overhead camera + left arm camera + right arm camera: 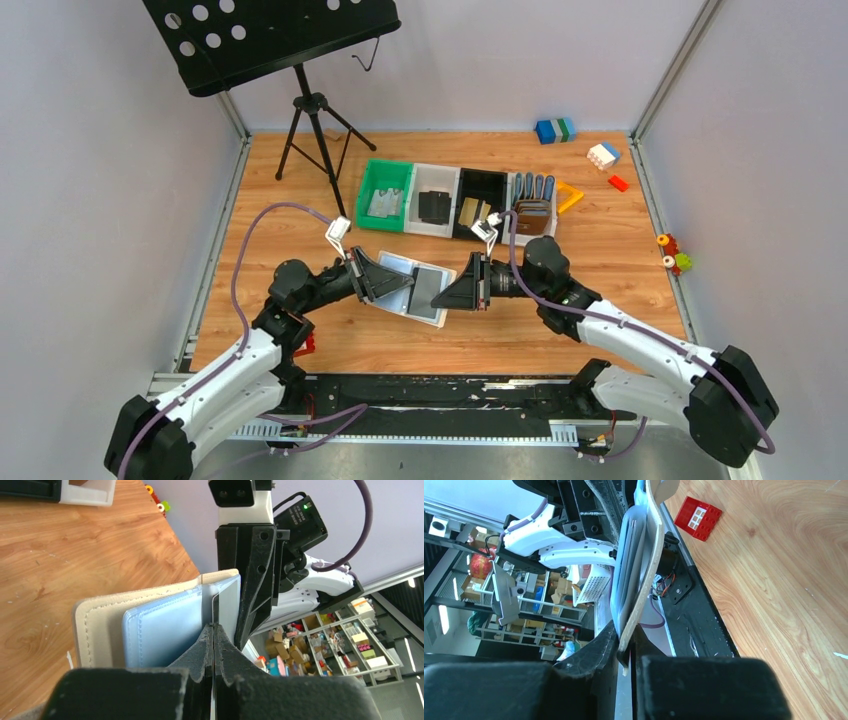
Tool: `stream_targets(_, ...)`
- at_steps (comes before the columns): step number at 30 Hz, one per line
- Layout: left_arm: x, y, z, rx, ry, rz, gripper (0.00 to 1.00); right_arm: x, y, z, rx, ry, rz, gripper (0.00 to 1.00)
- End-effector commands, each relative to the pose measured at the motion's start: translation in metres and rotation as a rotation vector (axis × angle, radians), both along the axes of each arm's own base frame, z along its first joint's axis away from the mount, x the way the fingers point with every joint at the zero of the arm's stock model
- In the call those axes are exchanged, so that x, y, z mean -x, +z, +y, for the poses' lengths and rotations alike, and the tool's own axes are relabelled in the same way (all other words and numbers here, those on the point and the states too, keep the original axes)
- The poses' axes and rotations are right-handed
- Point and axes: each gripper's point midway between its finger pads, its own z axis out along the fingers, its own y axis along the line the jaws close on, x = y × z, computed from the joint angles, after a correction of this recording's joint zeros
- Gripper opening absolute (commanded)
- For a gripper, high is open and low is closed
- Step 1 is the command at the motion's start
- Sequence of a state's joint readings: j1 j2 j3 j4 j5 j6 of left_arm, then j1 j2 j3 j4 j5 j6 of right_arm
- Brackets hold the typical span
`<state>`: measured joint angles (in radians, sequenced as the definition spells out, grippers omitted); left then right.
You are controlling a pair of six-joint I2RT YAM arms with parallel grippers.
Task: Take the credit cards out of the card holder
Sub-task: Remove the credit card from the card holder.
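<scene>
The card holder (405, 268) is open and held above the middle of the table between my two grippers. It is pale beige outside (100, 622) and light blue-grey inside (160, 630). A dark credit card (432, 285) lies in its right half. My left gripper (412, 284) is shut on a thin card seen edge-on (214, 607) at the holder's inner fold, with its jaws (214, 627) pressed together. My right gripper (440, 298) is shut on the holder's beige cover (651, 565), pinched at the jaw tips (626, 637). Other cards are in the bins behind.
A row of bins stands behind: green (385, 195), white (433, 205), black (478, 205), and one with brown wallets (533, 215). A music stand (310, 120) is at the back left. Toy bricks (603, 155) lie at the back right, and a red brick (698, 517) near the left arm.
</scene>
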<state>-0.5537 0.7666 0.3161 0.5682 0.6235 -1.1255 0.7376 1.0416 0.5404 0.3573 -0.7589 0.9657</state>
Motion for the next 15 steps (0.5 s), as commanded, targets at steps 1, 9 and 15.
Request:
stream_targets(1, 0.0, 0.001, 0.003, -0.05, 0.013, -0.031, 0.0, -0.014, 0.025, -0.002, -0.036, -0.086, -0.089, 0.08)
stream_targets(9, -0.008, -0.009, 0.011, -0.07, 0.049, -0.006, 0.0, -0.015, 0.021, -0.008, -0.037, -0.104, -0.072, 0.05)
stream_targets(15, -0.003, 0.001, 0.009, -0.008, 0.009, -0.013, 0.05, -0.013, 0.024, -0.007, -0.057, -0.081, -0.069, 0.0)
